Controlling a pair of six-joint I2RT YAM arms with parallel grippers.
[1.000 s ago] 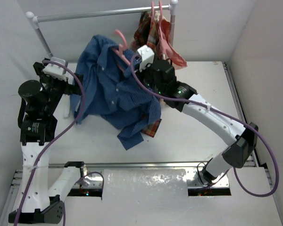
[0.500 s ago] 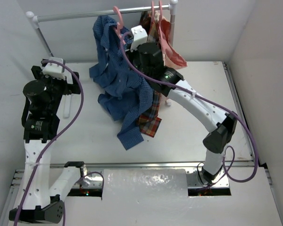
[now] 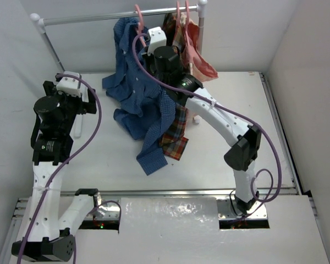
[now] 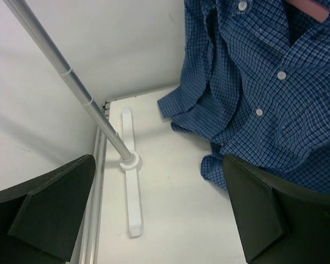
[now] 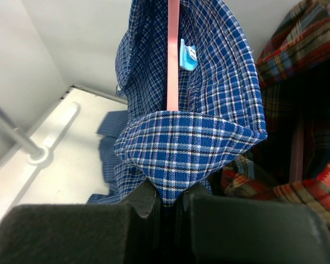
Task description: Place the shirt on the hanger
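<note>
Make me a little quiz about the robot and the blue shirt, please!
1. True or false: the left gripper holds the blue fine-check cotton shirt.
2. What does the right gripper pinch? A) the shirt's collar B) the red plaid shirt C) the metal rail
3. Fill in: the thin plastic hanger inside the shirt is ___ in colour.
Key: 1 false; 2 A; 3 pink.

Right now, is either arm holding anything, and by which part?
The right gripper is shut on the shirt, pinching the edge of its folded collar; the hanger shows inside the neck. The left gripper is open and holds nothing.
</note>
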